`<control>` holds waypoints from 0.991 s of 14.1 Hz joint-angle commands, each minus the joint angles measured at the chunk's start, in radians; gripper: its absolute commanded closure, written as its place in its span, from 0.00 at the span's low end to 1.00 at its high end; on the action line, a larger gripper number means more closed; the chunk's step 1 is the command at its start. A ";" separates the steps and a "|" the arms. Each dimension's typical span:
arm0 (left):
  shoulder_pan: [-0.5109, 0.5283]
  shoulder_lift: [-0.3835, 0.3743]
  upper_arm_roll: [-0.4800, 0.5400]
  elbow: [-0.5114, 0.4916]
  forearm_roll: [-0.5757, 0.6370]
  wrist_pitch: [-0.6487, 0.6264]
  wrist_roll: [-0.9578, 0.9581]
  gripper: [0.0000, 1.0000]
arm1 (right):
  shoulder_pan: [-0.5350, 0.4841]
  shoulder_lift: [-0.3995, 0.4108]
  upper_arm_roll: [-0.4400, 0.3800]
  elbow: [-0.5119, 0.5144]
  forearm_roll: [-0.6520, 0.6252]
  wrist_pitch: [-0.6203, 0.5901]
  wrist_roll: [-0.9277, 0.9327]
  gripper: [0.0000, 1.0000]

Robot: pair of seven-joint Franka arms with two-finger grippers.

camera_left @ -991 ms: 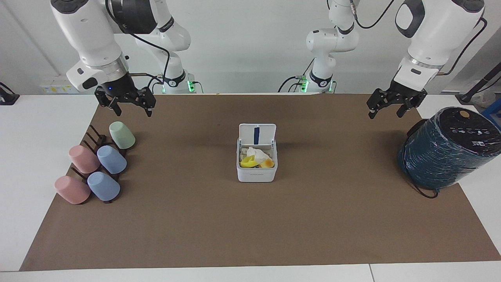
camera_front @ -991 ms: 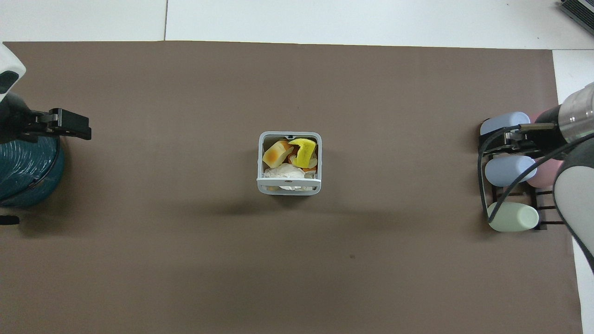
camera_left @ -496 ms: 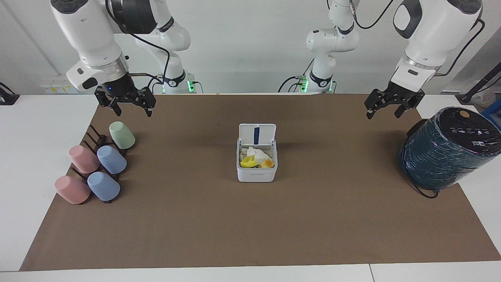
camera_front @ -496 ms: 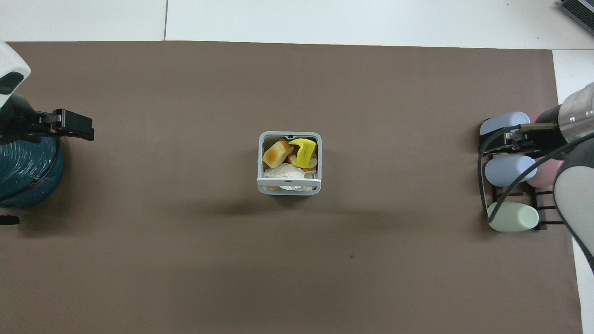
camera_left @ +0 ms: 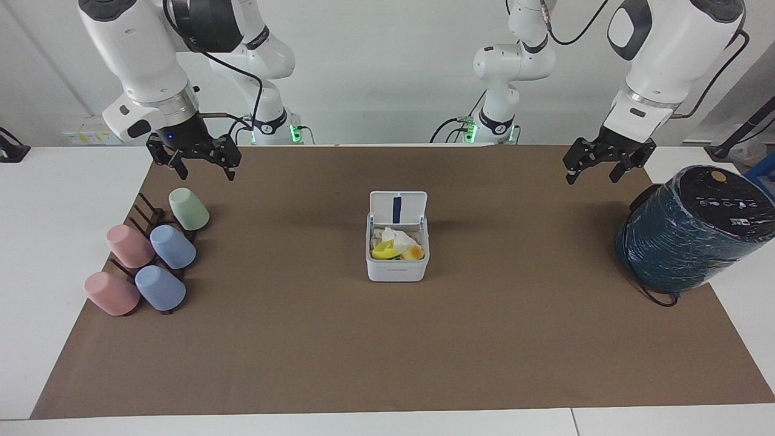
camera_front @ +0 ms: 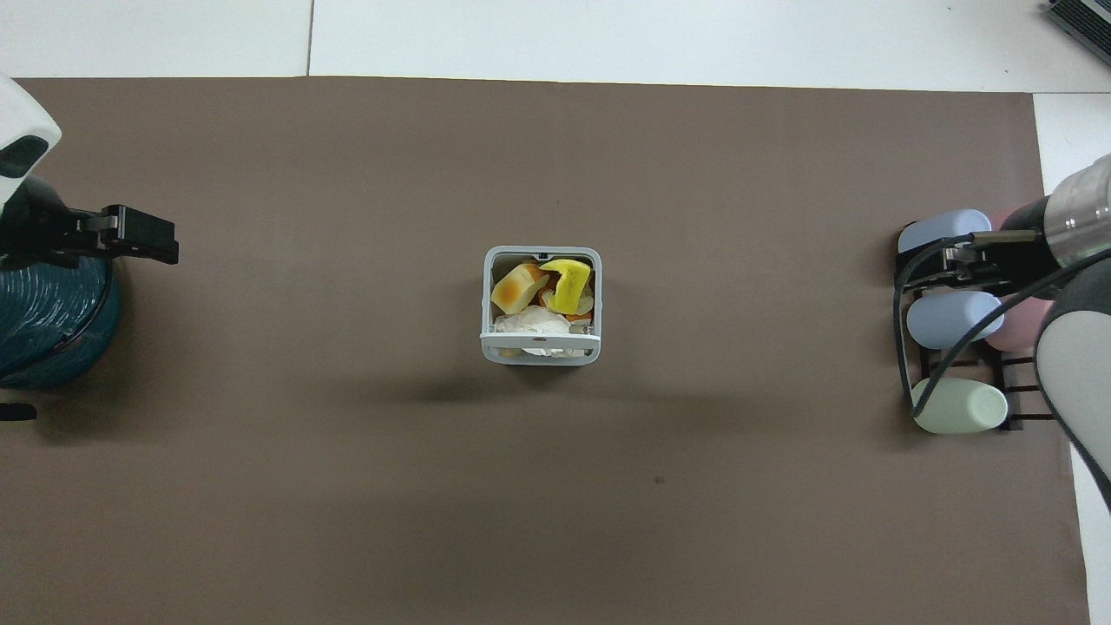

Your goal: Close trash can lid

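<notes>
**Trash can open at mid-mat, both grippers up and well apart from it**

Facing view: white square trash can (camera_left: 396,259) standing at the middle of the brown mat (camera_left: 387,351), about midway between the two arms' ends of the table. Trash can lid (camera_left: 398,208) hinged upright on the edge nearer the robots, blue strip on its underside showing. Inside, crumpled white tissue (camera_left: 396,236), a yellow scrap (camera_left: 383,250) and an orange-and-cream piece (camera_left: 413,252). Left gripper (camera_left: 593,172) raised over the mat's edge nearest the robots, toward the left arm's end, fingers spread and pinching nothing, well apart from the trash can. Large dark teal cylinder (camera_left: 690,233) standing upright just beside that gripper, at the mat's corner. Right gripper (camera_left: 206,171) raised over the mat's edge nearest the robots at the right arm's end, fingers spread, empty. Below it a dark rack (camera_left: 148,221) carrying a green cup (camera_left: 188,208), two blue cups (camera_left: 172,246) and two pink cups (camera_left: 129,246), all tipped over the pegs.

Overhead view: trash can (camera_front: 541,305) centred on the mat, open, with the lid (camera_front: 540,342) seen edge-on along the side nearer the robots. Left gripper (camera_front: 130,243) over the teal cylinder's (camera_front: 52,321) farther rim, dark fingers pointing toward the can but far short of it. Right arm over the cup rack; whether its gripper is spread cannot be told from here, the fingers being hidden among cable and cups
</notes>
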 commanded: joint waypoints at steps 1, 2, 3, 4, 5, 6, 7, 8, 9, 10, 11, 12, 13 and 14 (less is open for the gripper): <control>-0.004 -0.012 -0.002 -0.019 -0.004 0.000 -0.021 0.00 | -0.014 -0.009 0.009 -0.011 0.006 -0.006 -0.020 0.00; -0.006 -0.012 -0.004 -0.019 -0.004 -0.001 -0.025 0.00 | -0.014 -0.009 0.009 -0.011 0.006 -0.006 -0.020 0.00; -0.012 -0.012 -0.004 -0.019 -0.006 -0.001 -0.025 0.01 | -0.014 -0.009 0.008 -0.011 0.006 -0.006 -0.020 0.00; -0.018 -0.013 -0.004 -0.021 -0.006 -0.003 -0.031 0.09 | -0.014 -0.009 0.009 -0.011 0.006 -0.006 -0.020 0.00; -0.021 -0.015 -0.005 -0.028 -0.012 -0.004 -0.056 0.18 | -0.014 -0.009 0.008 -0.011 0.006 -0.006 -0.020 0.00; -0.039 -0.025 -0.008 -0.041 -0.013 -0.006 -0.097 0.31 | -0.014 -0.009 0.008 -0.011 0.006 -0.006 -0.020 0.00; -0.082 -0.039 -0.008 -0.074 -0.013 0.003 -0.167 0.43 | -0.014 -0.009 0.008 -0.011 0.006 -0.006 -0.020 0.00; -0.111 -0.061 -0.008 -0.113 -0.012 0.028 -0.271 0.54 | -0.014 -0.009 0.009 -0.011 0.006 -0.006 -0.020 0.00; -0.153 -0.076 -0.008 -0.155 -0.013 0.067 -0.368 0.60 | -0.014 -0.009 0.009 -0.011 0.006 -0.006 -0.020 0.00; -0.200 -0.096 -0.008 -0.200 -0.013 0.115 -0.451 0.65 | -0.014 -0.009 0.009 -0.011 0.006 -0.006 -0.020 0.00; -0.242 -0.113 -0.008 -0.240 -0.013 0.159 -0.522 0.69 | -0.014 -0.009 0.009 -0.011 0.006 -0.006 -0.020 0.00; -0.284 -0.127 -0.008 -0.271 -0.013 0.195 -0.591 0.72 | -0.014 -0.009 0.008 -0.011 0.006 -0.006 -0.020 0.00; -0.320 -0.133 -0.008 -0.291 -0.012 0.219 -0.637 0.77 | -0.014 -0.009 0.008 -0.011 0.006 -0.006 -0.020 0.00; -0.355 -0.141 -0.008 -0.308 -0.013 0.239 -0.659 0.82 | -0.014 -0.009 0.009 -0.011 0.006 -0.006 -0.020 0.00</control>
